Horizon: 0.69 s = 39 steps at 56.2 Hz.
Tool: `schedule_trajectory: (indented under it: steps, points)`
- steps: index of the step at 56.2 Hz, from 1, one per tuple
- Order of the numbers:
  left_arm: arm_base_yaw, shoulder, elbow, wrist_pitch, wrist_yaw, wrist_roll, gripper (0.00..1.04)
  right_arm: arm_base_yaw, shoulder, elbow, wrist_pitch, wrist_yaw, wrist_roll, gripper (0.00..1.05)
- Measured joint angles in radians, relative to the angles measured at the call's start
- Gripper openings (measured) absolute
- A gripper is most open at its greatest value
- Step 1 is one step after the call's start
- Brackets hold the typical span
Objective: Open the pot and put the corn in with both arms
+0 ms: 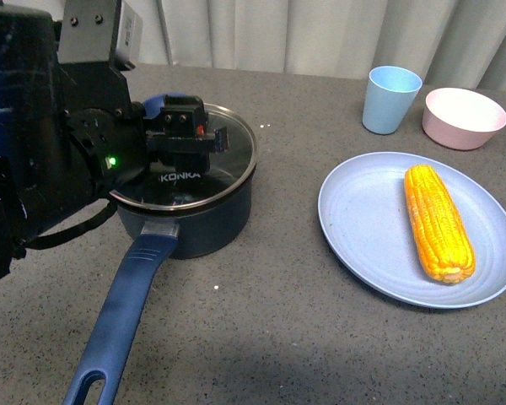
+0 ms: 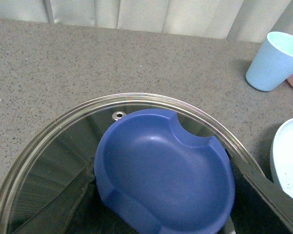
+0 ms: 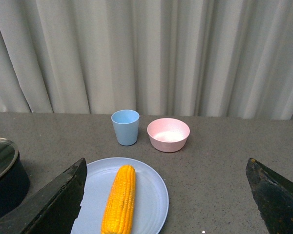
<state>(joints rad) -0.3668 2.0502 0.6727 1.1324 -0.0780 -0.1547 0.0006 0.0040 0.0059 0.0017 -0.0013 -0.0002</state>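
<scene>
The left claw (image 1: 185, 126) sits low on the glass lid (image 1: 236, 160) of the dark navy saucepan (image 1: 211, 224), right over the blue knob (image 2: 161, 170), which fills the middle of the left wrist view directly beneath it; one dark finger (image 2: 266, 192) shows just beside the knob, and the claw is clamped on it. The lid, marked KONKA, lies on the saucepan's rim under the claw, and the long blue handle (image 1: 122, 312) runs from below the claw toward the robot. A green light (image 1: 112, 161) glows on the left arm (image 1: 34, 169) behind the claw. The right claw (image 3: 166, 163) hangs above the grey tabletop (image 1: 278, 337) with its two fingers (image 3: 53, 204) spread wide and nothing between them. Ahead of and below it the corn cob (image 1: 438, 224) lies lengthwise on a light blue plate (image 1: 363, 211), well apart from the left claw and the saucepan. Beyond the plate, farther from the right claw, a light blue cup (image 1: 390, 99) and a pink bowl (image 1: 464, 118) stand side by side before a pale curtain (image 3: 185, 48)
</scene>
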Motion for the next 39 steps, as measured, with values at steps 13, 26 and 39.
schedule_trajectory:
  steps: [13,26,39]
  points:
    - [0.073,-0.121,-0.024,0.016,0.042,-0.01,0.6,0.0,0.0,0.0,0.0,0.0,0.0,0.95]
    - [0.312,-0.06,-0.056,0.05,0.108,0.049,0.6,0.0,0.0,0.0,0.0,0.0,0.0,0.95]
    - [0.448,0.04,-0.019,0.077,0.108,0.05,0.59,0.0,0.0,0.0,0.0,0.0,0.0,0.95]
